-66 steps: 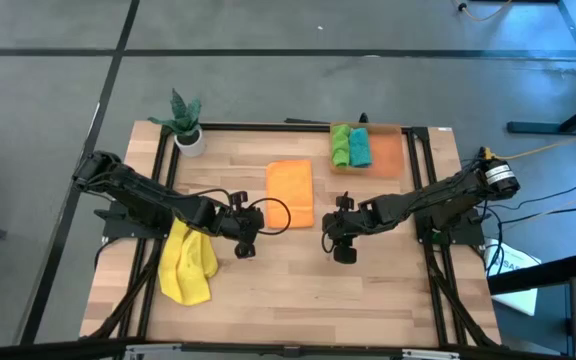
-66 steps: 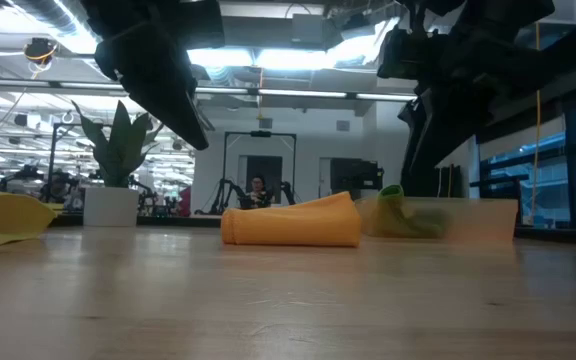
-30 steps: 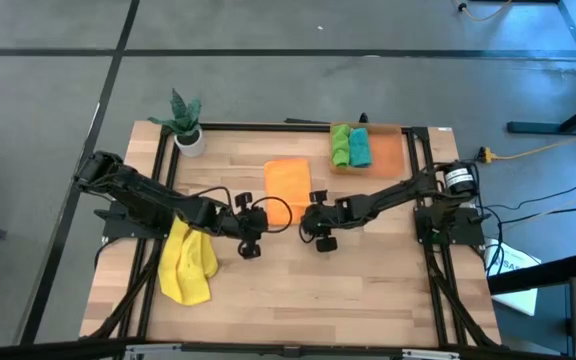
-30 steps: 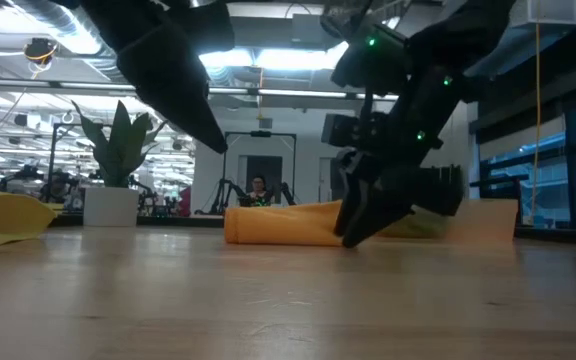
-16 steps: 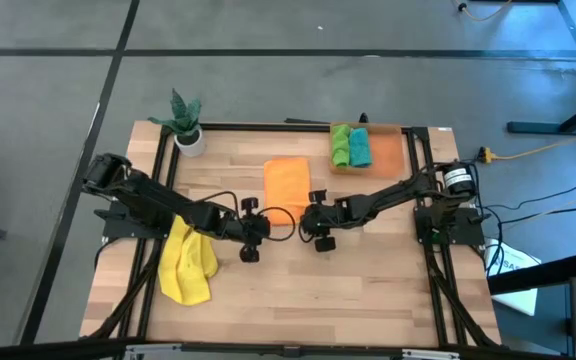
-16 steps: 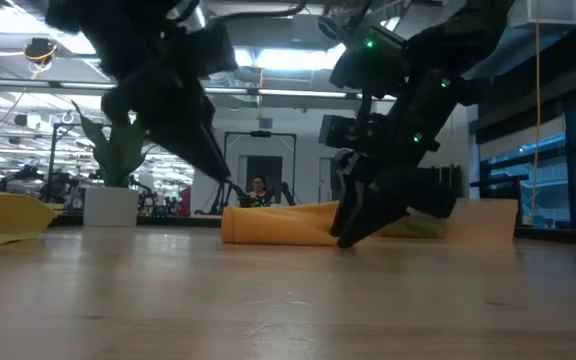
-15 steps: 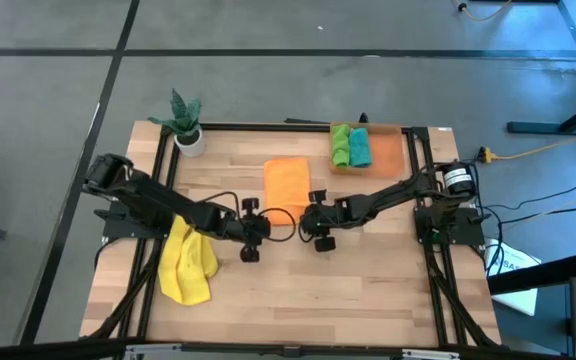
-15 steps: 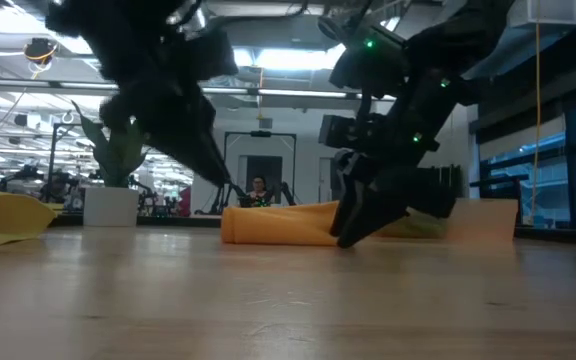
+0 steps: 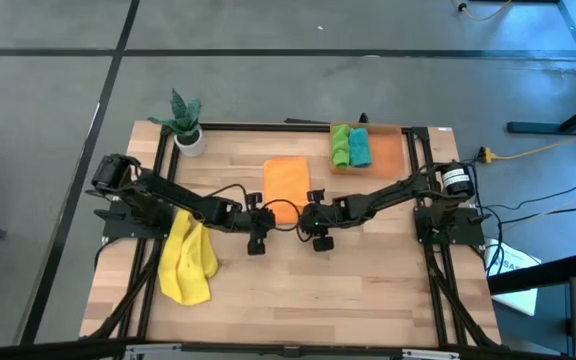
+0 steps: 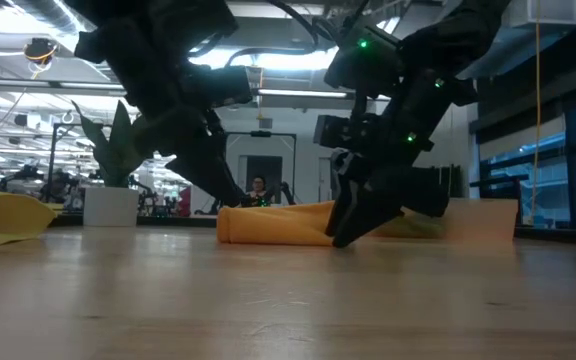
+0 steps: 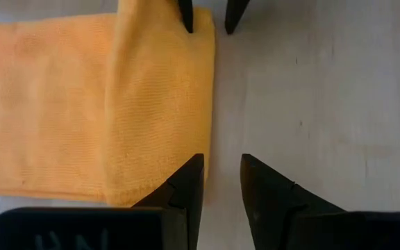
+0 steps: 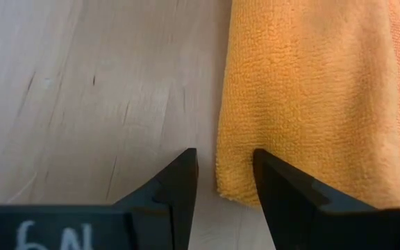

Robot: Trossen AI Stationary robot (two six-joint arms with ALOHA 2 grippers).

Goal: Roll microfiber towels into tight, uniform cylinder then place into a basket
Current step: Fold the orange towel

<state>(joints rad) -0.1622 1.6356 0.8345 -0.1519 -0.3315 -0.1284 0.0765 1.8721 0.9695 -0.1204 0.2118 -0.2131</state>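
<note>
Since the frame half a second back, the left gripper has slid further right in the high view and now sits at the lower left corner of the orange towel; the right gripper has hardly shifted and sits at the towel's lower right corner. Both point their fingers at the near edge of the folded cloth, which lies flat just above the middle of the frame on the wooden table.

In the left wrist view the fingers stand parted with nothing between them — one over the towel's edge, the other over bare wood. The right wrist view shows the same: fingers apart, straddling the towel's corner, not clamped on it.

The orange basket sits at the upper right of the table, holding the rolled green towel and the teal towel side by side. The yellow towel lies crumpled at the lower left. A potted plant stands at the upper left corner.
</note>
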